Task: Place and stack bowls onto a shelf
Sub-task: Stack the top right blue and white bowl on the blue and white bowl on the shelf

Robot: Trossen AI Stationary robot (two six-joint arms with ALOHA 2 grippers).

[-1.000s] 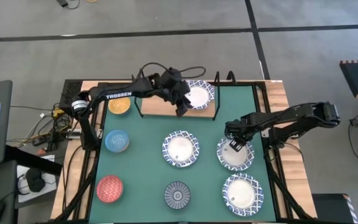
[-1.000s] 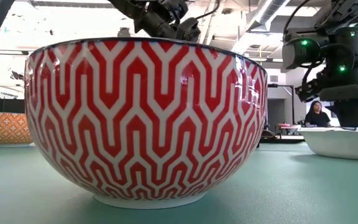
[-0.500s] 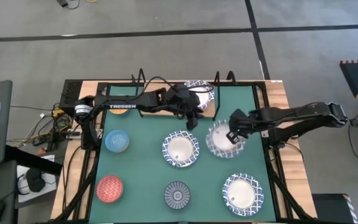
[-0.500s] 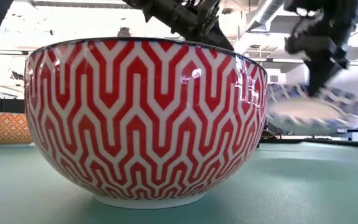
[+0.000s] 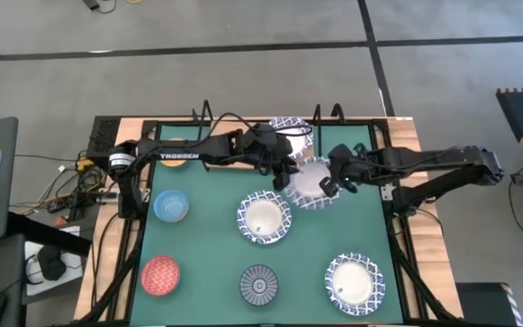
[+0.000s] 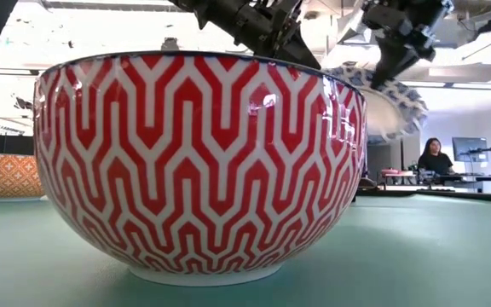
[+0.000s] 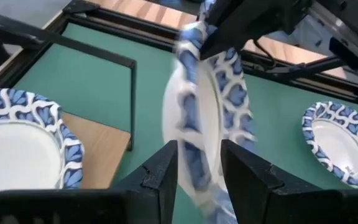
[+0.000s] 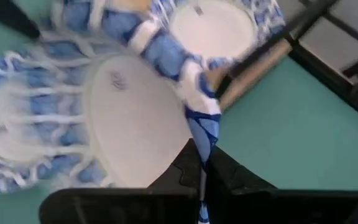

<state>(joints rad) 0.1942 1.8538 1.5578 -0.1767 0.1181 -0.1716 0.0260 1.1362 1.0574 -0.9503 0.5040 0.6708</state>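
My right gripper [image 5: 330, 184] is shut on a white bowl with a blue patterned rim [image 5: 311, 182]. It holds the bowl in the air just off the shelf's right end. My left gripper [image 5: 290, 176] is open beside the bowl, and its fingers [image 7: 160, 177] stand on either side of the bowl's rim [image 7: 194, 143]. Another blue-rimmed bowl [image 5: 291, 133] rests by its base on the shelf's wooden board [image 7: 95, 152]. Two more blue-rimmed bowls [image 5: 263, 216] [image 5: 354, 282] sit on the green mat. So do the light blue [image 5: 171, 206], red [image 5: 160, 275] and dark striped [image 5: 259, 284] bowls. My right gripper pinches the bowl's rim [image 8: 199, 134] between its two fingers, on the side toward the table's right edge. The fingers come from the table's right. The bowl is lifted clear of the mat and tilted. My left gripper's open fingers flank the opposite rim; I cannot tell whether they touch it.
The shelf's black wire frame [image 7: 132, 93] stands close to the held bowl. My left arm [image 5: 189, 154] lies over the shelf and hides most of the yellow bowl [image 6: 2, 175]. The red bowl [image 6: 199, 166] fills the low view. A person [image 6: 435, 158] sits far behind the table.
My right gripper has lifted the blue-rimmed bowl off the mat at the right. It has carried the bowl up and toward the far left, to the shelf's right end, and the bowl has tipped. My left gripper has moved off the shelf toward the near right, to beside that bowl.
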